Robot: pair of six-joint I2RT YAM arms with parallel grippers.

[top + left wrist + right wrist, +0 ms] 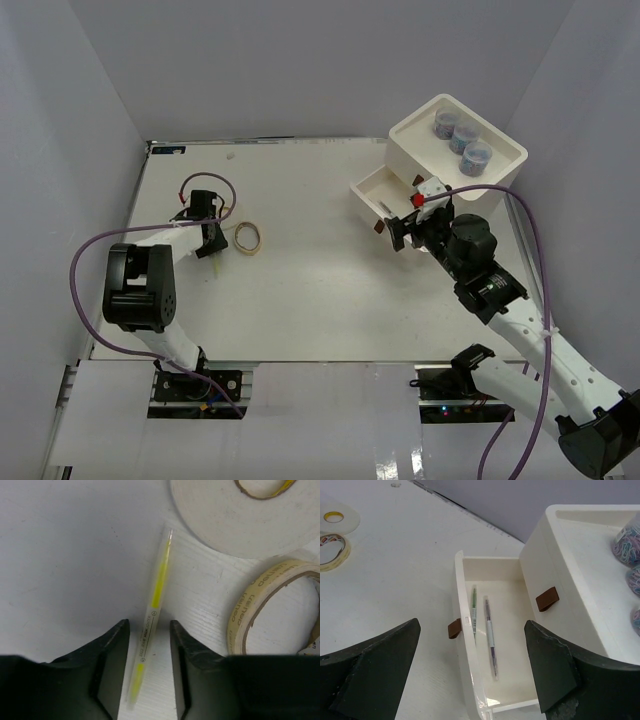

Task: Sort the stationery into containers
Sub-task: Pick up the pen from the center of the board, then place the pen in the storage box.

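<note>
On the left of the table, my left gripper (149,630) straddles the yellow pen (159,580), fingers part-open and just clear of it, its long axis lying along the gap between them, while my right gripper (470,630) gapes empty over the open drawer (461,680) at the far right.

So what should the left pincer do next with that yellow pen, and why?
Probably close on the yellow pen and lift it. The pen lies flat on the table between the left pincer's fingers, with a gap showing on each side, so it isn't gripped yet. The open drawer already holds two pens, so it likely belongs there.
</note>
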